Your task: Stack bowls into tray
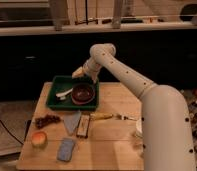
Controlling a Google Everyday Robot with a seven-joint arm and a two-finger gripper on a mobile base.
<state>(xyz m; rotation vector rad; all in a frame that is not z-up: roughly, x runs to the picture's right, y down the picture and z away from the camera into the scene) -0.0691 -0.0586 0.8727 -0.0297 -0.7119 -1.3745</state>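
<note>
The green tray (53, 96) sits at the far left corner of the bench (112, 140), with a reddish-brown bowl (83, 93) in its right half. The tool (80, 73) hangs over the tray's far edge; whether it is open or closed, I cannot tell.

The gripper (80, 73) is hovering over the far edge of the tray (56, 86), a bowl (83, 93) sitting inside it

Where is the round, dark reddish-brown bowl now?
In the camera view the bowl lies in the right half of the green rectangular plastic tray, at the wooden table's far left; the gripper is just behind it.
</note>
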